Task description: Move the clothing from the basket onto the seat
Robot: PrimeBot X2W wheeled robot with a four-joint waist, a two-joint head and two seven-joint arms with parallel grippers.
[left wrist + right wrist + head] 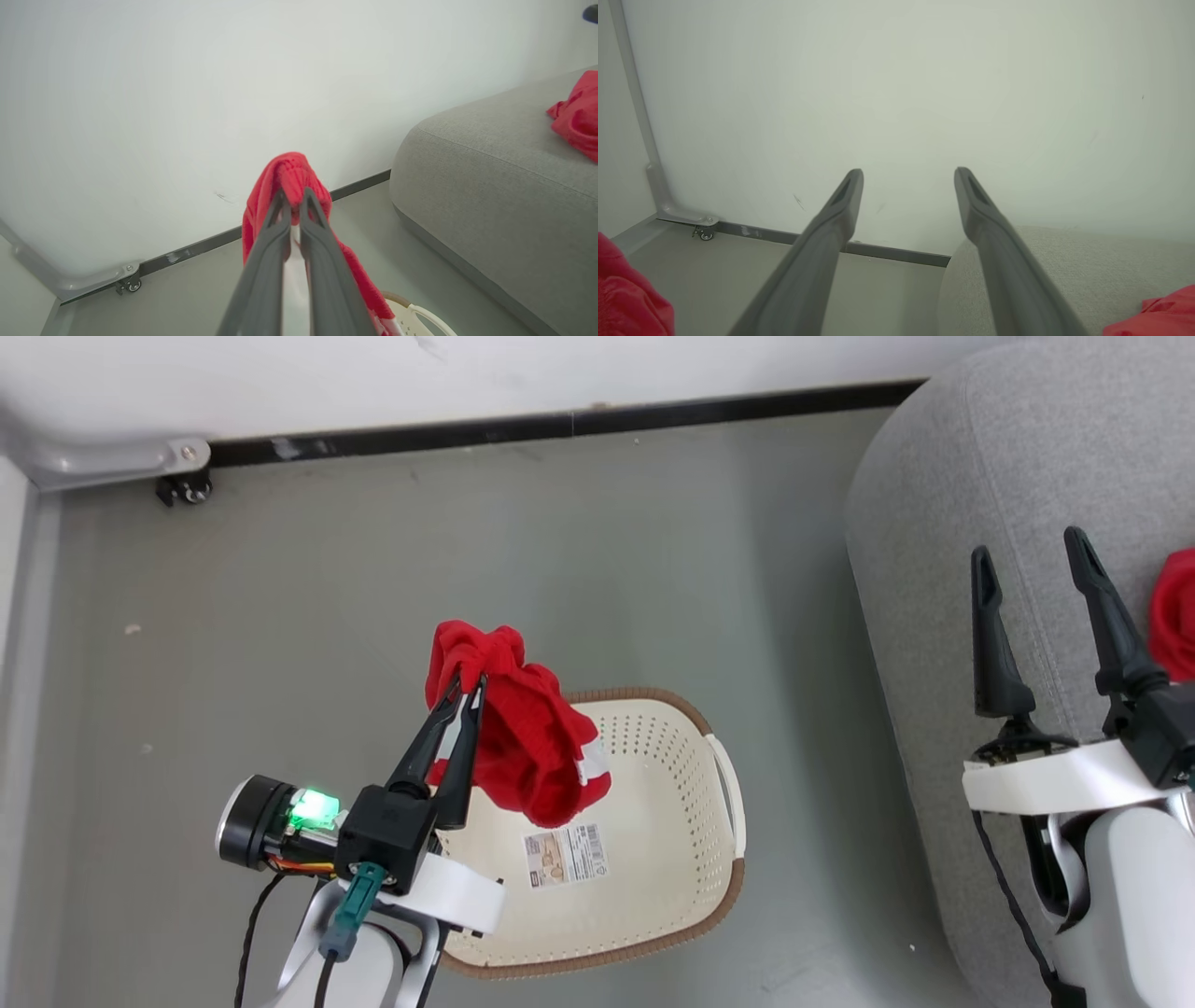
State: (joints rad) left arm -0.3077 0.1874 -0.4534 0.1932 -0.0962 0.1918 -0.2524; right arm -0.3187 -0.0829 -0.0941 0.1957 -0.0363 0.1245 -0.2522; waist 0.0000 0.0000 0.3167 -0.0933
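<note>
We carry a red knit garment [527, 747] pinched in the left jaws, right jaws spread; next, swing over the grey woven sofa seat [934, 504].

A smooth grey-green floor [467, 569] runs up to a white wall [467, 373] at twelve o'clock of the head view, a black skirting strip [560, 425] along the join. At ten o'clock a pale grey metal frame [103, 457] stands on a small black caster [187, 488]. The grey woven seat [990, 476] takes the three o'clock side; light is even and soft
</note>
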